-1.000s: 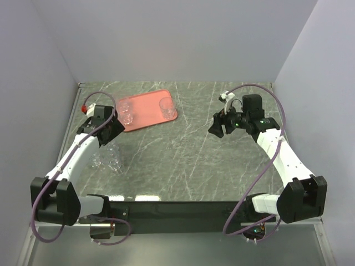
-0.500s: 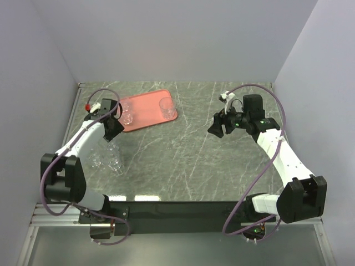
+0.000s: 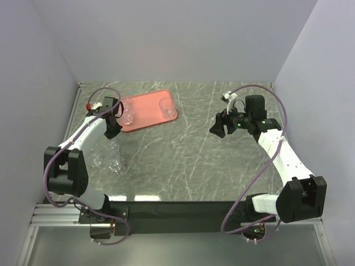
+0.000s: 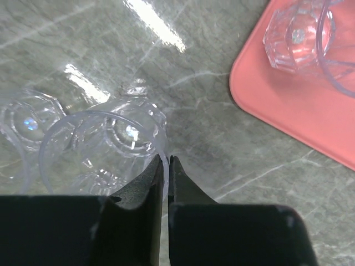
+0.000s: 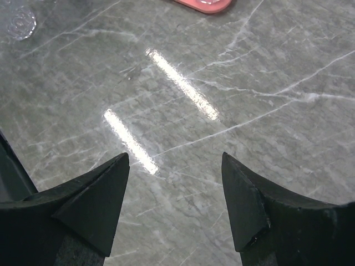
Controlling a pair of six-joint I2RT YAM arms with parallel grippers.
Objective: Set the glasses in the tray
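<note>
Glasses (image 3: pixel 166 107) partly in tray (image 3: pixel 147 113) at far left, others clustered on table (image 3: pixel 194 160) off its near edge, left gripper (image 4: pixel 166 163) pinching one rim, right gripper (image 5: pixel 175 160) spread wide above open marble.

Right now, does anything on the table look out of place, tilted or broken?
Nothing looks broken or spilled. The tray lies at a slant to the table edges. A cluster of glasses stands off it beside the left hand, which pinches one glass by its rim.
</note>
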